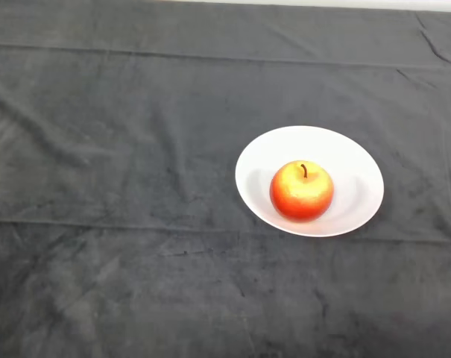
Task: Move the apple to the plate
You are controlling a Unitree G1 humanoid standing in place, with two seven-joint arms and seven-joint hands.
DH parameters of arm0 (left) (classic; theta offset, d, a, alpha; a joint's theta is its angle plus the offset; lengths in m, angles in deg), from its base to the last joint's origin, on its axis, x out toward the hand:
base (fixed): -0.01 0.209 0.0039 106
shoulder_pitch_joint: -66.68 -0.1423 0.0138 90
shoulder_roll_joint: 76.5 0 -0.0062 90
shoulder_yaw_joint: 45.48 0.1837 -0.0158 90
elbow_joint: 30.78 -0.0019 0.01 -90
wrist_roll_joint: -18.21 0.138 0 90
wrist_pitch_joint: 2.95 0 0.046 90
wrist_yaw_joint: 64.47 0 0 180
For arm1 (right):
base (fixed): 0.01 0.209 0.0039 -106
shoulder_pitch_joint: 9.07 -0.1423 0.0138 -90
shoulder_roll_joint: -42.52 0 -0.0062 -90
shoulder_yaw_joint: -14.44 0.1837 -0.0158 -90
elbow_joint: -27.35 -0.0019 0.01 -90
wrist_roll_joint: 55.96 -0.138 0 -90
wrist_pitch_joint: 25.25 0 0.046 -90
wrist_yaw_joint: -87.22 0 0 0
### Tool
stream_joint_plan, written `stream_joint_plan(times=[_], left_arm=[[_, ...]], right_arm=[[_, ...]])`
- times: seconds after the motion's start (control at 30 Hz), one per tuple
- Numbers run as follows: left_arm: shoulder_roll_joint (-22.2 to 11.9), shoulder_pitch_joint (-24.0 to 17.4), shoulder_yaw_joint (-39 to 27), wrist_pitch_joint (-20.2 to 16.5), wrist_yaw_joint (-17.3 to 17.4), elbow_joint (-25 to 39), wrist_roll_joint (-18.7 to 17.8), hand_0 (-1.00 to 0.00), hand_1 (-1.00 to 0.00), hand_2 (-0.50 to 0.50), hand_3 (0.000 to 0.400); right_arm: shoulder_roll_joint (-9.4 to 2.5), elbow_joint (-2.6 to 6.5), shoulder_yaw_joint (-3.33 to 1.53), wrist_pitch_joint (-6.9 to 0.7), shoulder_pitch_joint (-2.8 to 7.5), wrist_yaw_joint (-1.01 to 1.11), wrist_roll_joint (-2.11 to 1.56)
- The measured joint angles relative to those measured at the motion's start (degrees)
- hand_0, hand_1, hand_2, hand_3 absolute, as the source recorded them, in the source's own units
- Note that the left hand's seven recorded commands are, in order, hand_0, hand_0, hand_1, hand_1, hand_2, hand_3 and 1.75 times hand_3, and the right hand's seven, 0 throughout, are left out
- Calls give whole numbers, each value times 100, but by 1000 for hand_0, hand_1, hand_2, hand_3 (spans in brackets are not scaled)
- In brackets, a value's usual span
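Observation:
A red and yellow apple (pixel 302 191) with a dark stem stands upright on a white plate (pixel 352 160), a little left of the plate's middle. The plate rests on the dark cloth at the right of centre in the head view.
A dark grey cloth (pixel 121 186) with shallow creases covers the whole table. A pale strip of the table's far edge (pixel 359 4) shows along the top.

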Motion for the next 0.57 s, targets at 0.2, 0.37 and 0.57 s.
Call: stream_joint_plan(times=[0.2,0.37,0.57], left_arm=[[6,1,-7,0,40,0,44,0,0,0,0],[14,2,-20,0,70,0,57,0,0,0,0],[54,8,-74,0,86,0,83,0,0,0,0]], right_arm=[[0,0,0,0,0,0,0],[0,0,0,0,0,0,0],[0,0,0,0,0,0,0]])
